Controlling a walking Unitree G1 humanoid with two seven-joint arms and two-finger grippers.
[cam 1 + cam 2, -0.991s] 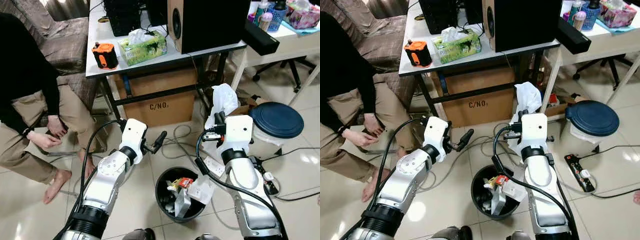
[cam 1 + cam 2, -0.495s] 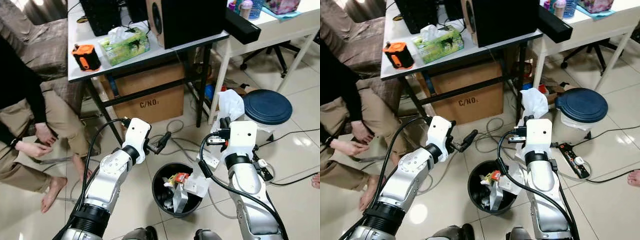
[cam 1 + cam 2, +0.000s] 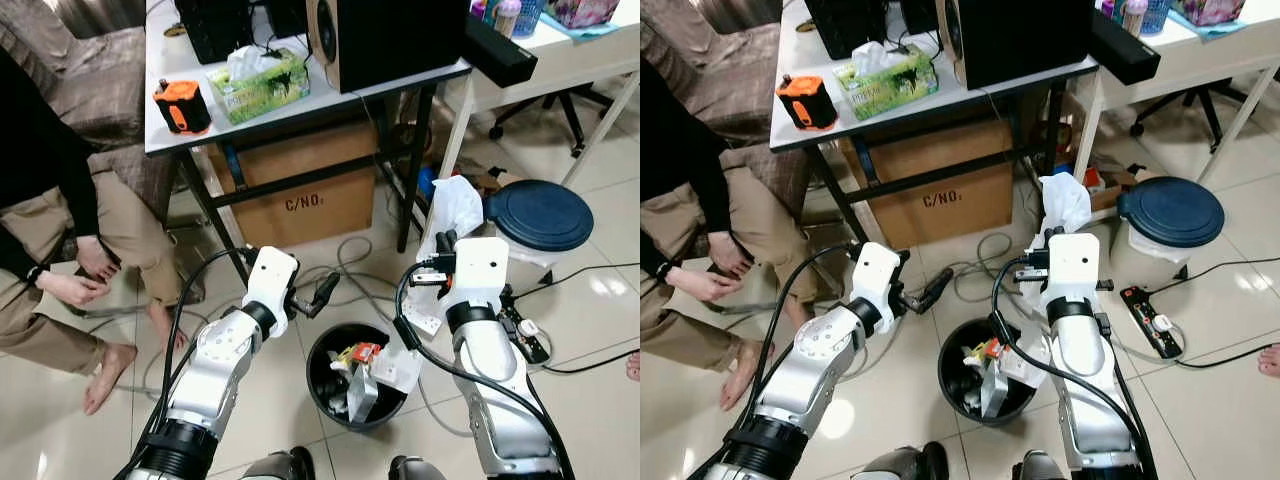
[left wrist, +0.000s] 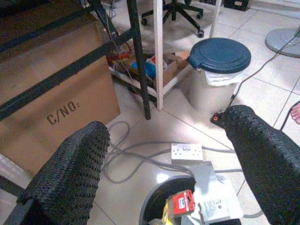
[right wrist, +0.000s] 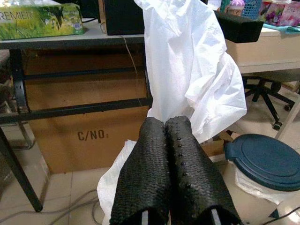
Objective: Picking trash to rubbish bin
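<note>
i am looking down past both silver arms at a pale tiled floor. my right gripper (image 5: 171,136) has its two black fingers pressed together on a crumpled white plastic bag (image 3: 452,207), which rises above the fingertips and drapes down behind them. the bag is held up off the floor, to the right of and a little beyond the round black rubbish bin (image 3: 322,352), not over its opening. the bin stands on the floor between my two arms, near my feet, and holds mixed litter, including a small red packet (image 4: 184,203) and white paper scraps.

my left gripper (image 4: 173,154) hangs just beyond the bin's far left rim with its fingers spread wide apart and nothing between them.

to the right of the held bag stands a white bin with a dark blue round lid (image 3: 538,214), shut. a white power strip (image 4: 186,151) and grey cables lie on the floor just beyond the black bin. farther off is a black-framed table with a white top (image 3: 166,127), carrying an orange and black device (image 3: 182,105), a green tissue box (image 3: 259,87) and a large black speaker (image 3: 395,38). a brown cardboard box marked "c/no." (image 3: 300,200) sits under the table. a person in a black top and tan trousers (image 3: 45,215) sits at the far left, barefoot.
</note>
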